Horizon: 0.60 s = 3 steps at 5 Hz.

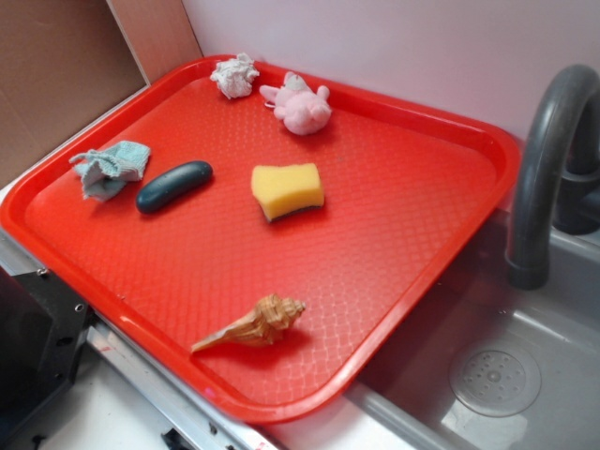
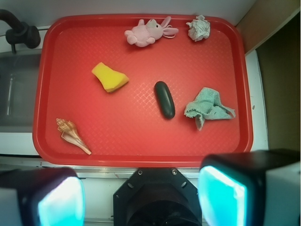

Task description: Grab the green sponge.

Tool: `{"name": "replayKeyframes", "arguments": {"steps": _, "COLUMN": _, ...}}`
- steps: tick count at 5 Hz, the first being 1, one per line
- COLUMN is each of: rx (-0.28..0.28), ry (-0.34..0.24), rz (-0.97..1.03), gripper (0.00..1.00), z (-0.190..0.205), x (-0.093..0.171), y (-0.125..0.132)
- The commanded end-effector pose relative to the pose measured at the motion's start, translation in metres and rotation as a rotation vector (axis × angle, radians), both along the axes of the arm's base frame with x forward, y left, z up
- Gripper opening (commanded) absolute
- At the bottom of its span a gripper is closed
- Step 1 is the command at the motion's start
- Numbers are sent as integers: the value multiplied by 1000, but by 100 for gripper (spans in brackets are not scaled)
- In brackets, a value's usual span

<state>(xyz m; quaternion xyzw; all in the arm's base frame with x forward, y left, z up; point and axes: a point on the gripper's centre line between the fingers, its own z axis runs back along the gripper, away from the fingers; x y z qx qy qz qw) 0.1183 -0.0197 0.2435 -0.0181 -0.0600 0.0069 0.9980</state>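
The green sponge is a small yellow foam block with a thin dark layer under it, lying near the middle of the red tray. In the wrist view the sponge lies in the tray's upper left part. My gripper is open and empty, high above the tray's near edge, far from the sponge. Its two fingers with cyan pads stand wide apart at the bottom of the wrist view. The gripper does not show in the exterior view.
On the tray lie a dark teal pebble, a pale blue-green rag, a pink plush toy, a crumpled grey wad and a seashell. A sink with a dark faucet adjoins the tray.
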Motion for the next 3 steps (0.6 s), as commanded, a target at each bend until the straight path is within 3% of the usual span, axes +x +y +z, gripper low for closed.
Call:
{"name": "replayKeyframes", "arguments": {"steps": 1, "rx": 0, "ry": 0, "rz": 0, "gripper": 100, "z": 0, "x": 0, "y": 0}}
{"name": "replayKeyframes", "arguments": {"steps": 2, "rx": 63, "ry": -54, "rz": -111, "gripper": 100, "z": -16, "x": 28, "y": -10}}
{"name": "replayKeyframes", "arguments": {"steps": 3, "rx": 79, "ry": -134, "rz": -165, "gripper": 100, "z": -37, "x": 55, "y": -11}}
